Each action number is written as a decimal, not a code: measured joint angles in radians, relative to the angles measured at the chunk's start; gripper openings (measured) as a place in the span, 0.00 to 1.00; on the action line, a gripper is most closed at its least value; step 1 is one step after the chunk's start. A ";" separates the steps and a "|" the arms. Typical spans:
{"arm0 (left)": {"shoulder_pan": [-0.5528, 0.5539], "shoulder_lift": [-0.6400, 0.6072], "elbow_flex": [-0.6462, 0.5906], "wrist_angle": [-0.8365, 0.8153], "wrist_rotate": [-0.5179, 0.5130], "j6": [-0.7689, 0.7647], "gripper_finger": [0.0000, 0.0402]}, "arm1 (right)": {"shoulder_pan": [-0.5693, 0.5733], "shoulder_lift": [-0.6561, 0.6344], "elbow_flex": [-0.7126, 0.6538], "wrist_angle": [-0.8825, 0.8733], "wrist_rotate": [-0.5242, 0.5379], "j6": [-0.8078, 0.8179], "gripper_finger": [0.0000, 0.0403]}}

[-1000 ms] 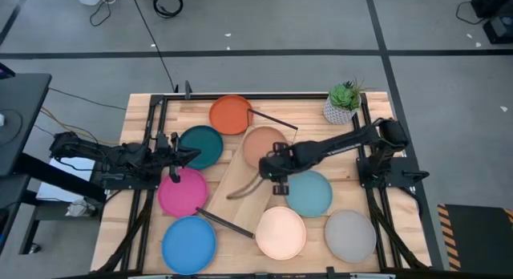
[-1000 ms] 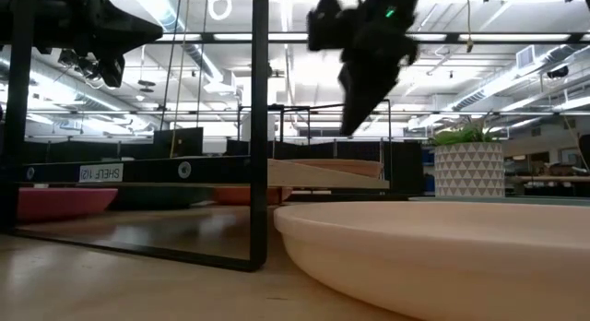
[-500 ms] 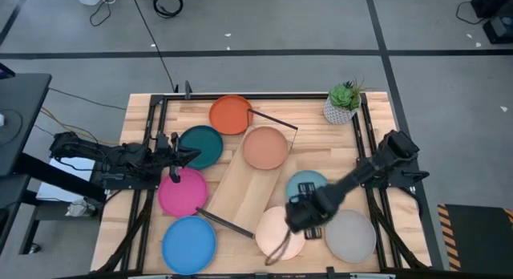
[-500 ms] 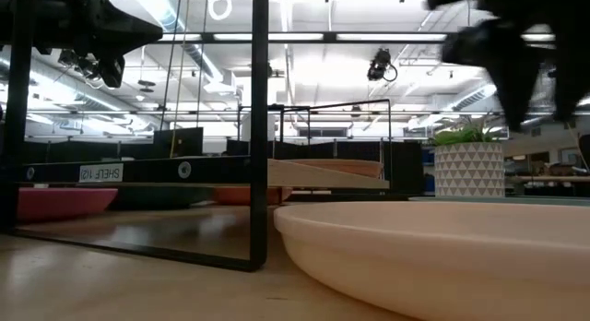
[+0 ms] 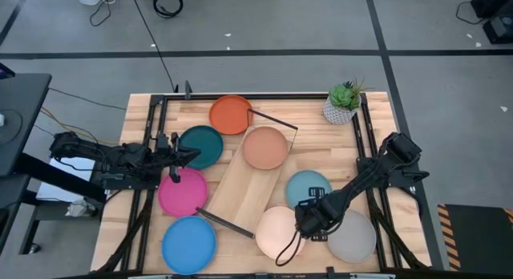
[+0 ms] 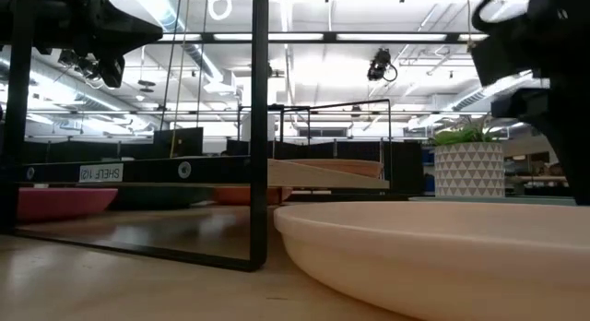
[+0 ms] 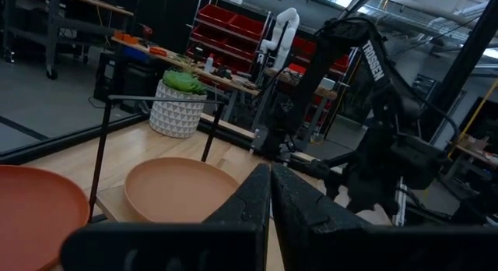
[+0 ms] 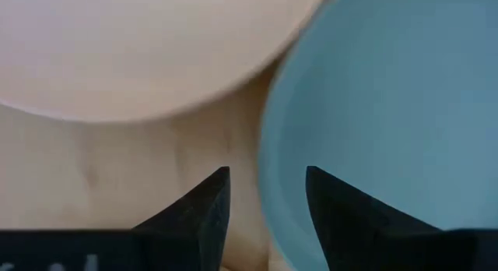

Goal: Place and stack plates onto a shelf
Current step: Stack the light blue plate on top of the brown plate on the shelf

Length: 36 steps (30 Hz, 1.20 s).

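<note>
My right gripper (image 5: 309, 220) hangs open over the near right of the table, pointing down. In its wrist view the open fingers (image 8: 268, 201) stand either side of the light blue plate's (image 8: 389, 123) rim, beside the cream plate (image 8: 140, 45). I see no touch. The shelf (image 5: 244, 187) lies slantwise mid-table, with the brown plate (image 5: 265, 147) on its far end. Orange (image 5: 231, 115), dark teal (image 5: 200, 146), pink (image 5: 182, 191), bright blue (image 5: 190, 244), cream (image 5: 276, 231), light blue (image 5: 309, 187) and grey (image 5: 353, 237) plates lie flat on the tabletop. My left gripper (image 5: 183, 156) waits shut between the teal and pink plates.
A potted plant (image 5: 343, 103) stands at the far right corner. The shelf's black frame ends (image 5: 272, 119) (image 5: 226, 224) stick out at both ends of the board. Black arm rails (image 5: 152, 151) (image 5: 370, 151) run along both table sides. Bare wood shows between the brown and light blue plates.
My right arm has swung from over the shelf beside the brown plate toward the table's near edge and right. It now hangs between the cream, light blue and grey plates. No plate has moved.
</note>
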 joint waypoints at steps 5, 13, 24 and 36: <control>0.000 0.000 0.000 0.000 0.000 0.000 0.05 | 0.000 0.000 -0.028 -0.006 -0.023 0.023 0.31; 0.000 0.000 0.000 0.000 0.000 0.000 0.05 | -0.029 -0.003 -0.039 -0.077 -0.074 0.020 0.04; 0.000 0.000 0.000 -0.001 0.000 -0.040 0.05 | -0.117 -0.051 0.157 -0.453 -0.015 -0.016 0.03; 0.000 0.000 0.000 -0.001 0.000 -0.056 0.05 | -0.225 -0.051 0.394 -0.262 0.284 -0.489 0.03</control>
